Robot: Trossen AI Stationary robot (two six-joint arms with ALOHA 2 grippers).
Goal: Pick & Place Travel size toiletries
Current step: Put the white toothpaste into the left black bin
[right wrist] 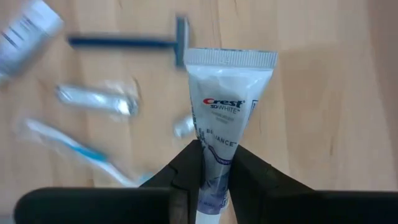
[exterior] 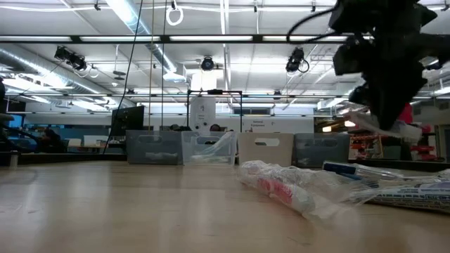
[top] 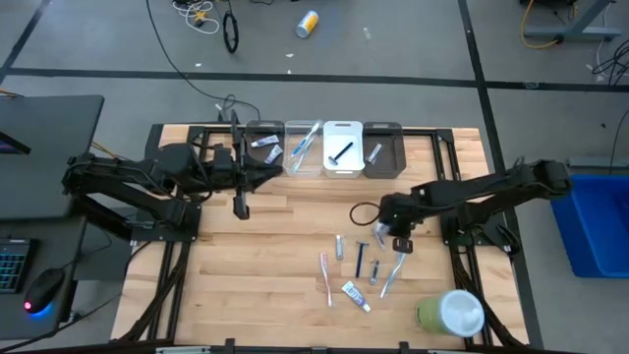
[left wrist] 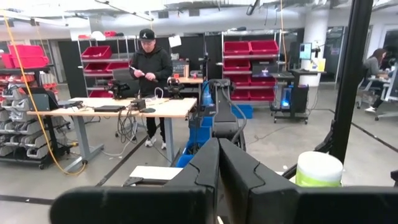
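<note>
**Right now: right arm carrying a toothpaste tube**

I'm seeing the right gripper (right wrist: 213, 171) clamping a toothpaste tube (right wrist: 222, 109) by its lower body, crimped end pointing away from the wrist. In the high view the right gripper (top: 401, 239) is hanging over the middle of the table (top: 256, 256), just beside the loose pile (top: 359, 270) of toothbrushes, razors and tubes. The bins (top: 324, 147) are sitting along the far edge, well apart from it.

I'm judging the step as transport to a bin. To do it well I'm keeping the tube lifted clear of the pile, heading for the bin that already holds a tube, and letting go only once the tube is fully inside the walls.

The left gripper (left wrist: 217, 168) is waiting near the bins with its fingers pressed together on nothing.

I'm able to tell from above that the leftmost dark bin takes toothpaste. Hard to read: the low view is cutting off the left gripper's tips. A green-and-white container (top: 452, 313) is standing at the near right corner.
</note>
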